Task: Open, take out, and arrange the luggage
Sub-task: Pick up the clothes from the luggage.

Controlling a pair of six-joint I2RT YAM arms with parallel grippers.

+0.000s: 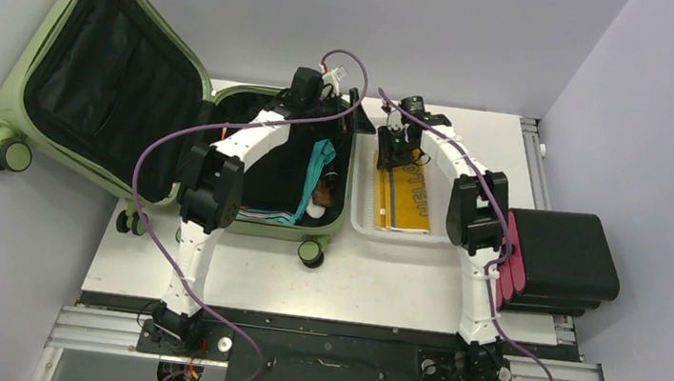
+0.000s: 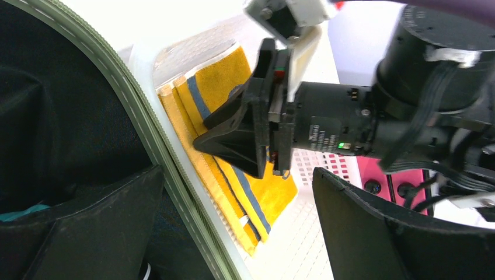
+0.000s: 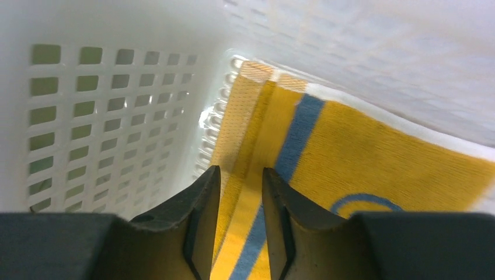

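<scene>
- From the top camera we saw the luggage (image 1: 106,78) lying open at the left of the table (image 1: 351,288), with its lid leaning against the left wall and its base, holding folded clothes (image 1: 319,164), flat on the tabletop
- Just right of it stood a white mesh basket (image 1: 395,235) with a folded yellow cloth (image 1: 404,203) inside, and a black case (image 1: 561,254) with a pink-red side sat at the table's right edge
- The left gripper (image 1: 352,111) hung over the far right corner of the luggage, and the right gripper (image 1: 395,149) pointed down into the basket
- In the left wrist view we found its two fingers (image 2: 99,227) spread wide with nothing between them; the green zipped rim ran past, and the right gripper hung over the cloth beyond
- In the right wrist view the fingers (image 3: 192,221) stood a narrow gap apart above the cloth's blue stripe, clamping nothing; we could not tell whether the tips touched it
</scene>
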